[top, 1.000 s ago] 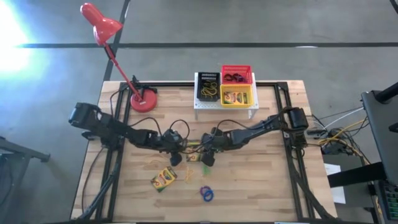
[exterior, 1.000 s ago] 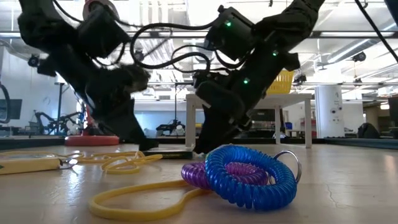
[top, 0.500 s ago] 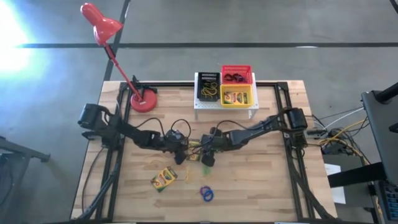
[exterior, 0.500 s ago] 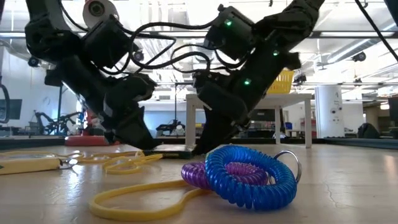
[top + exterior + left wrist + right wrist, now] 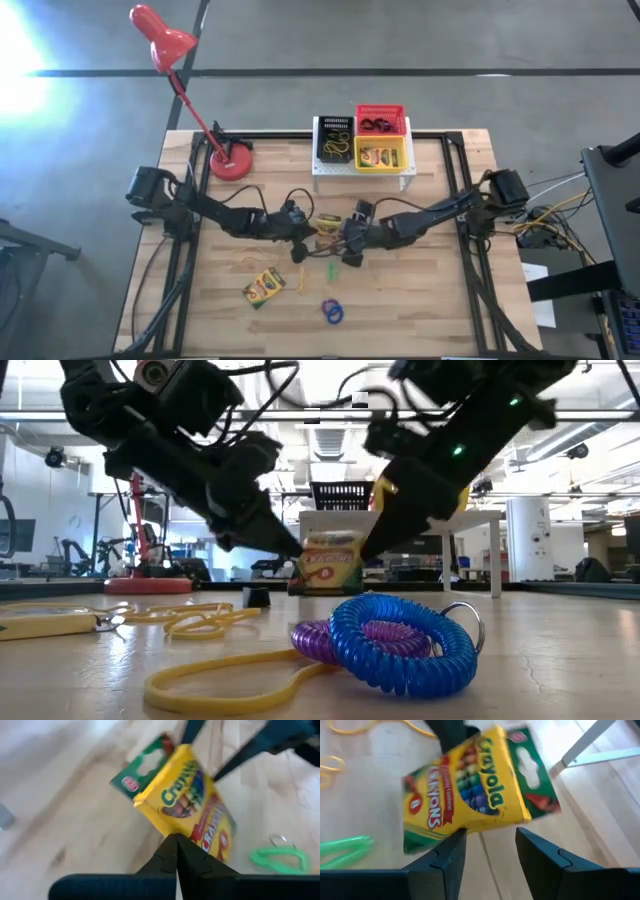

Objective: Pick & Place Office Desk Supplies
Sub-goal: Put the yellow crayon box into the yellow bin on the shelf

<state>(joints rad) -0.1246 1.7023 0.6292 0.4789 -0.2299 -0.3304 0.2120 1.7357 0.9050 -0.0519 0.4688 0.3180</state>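
At the centre of the high view, a crayon box point(image 5: 328, 219) is held up off the counter point(image 5: 420, 300) between the two hands. The left hand point(image 5: 303, 232) grips it from the frame's left, its fingers pinched together on the box's lower edge in the left wrist view. The right hand point(image 5: 350, 240) meets it from the right; its fingers point(image 5: 447, 857) stand apart below the box, and whether they touch it cannot be told. In the low view the box point(image 5: 330, 562) stands nearly upright, label facing the camera.

A second crayon box point(image 5: 263, 287) lies flat at lower left of centre, long axis diagonal. Near it are yellow rubber bands point(image 5: 244, 264), a green ring point(image 5: 332, 270) just below the hands, and blue and purple rings point(image 5: 332, 311) touching each other.

On the white stand point(image 5: 360, 170) at upper centre, a black bin point(image 5: 335, 140) holds yellow bands, a red bin point(image 5: 381, 119) holds dark rings, and a yellow bin point(image 5: 382, 154) holds a crayon box. A red lamp point(image 5: 190, 95) stands at upper left.
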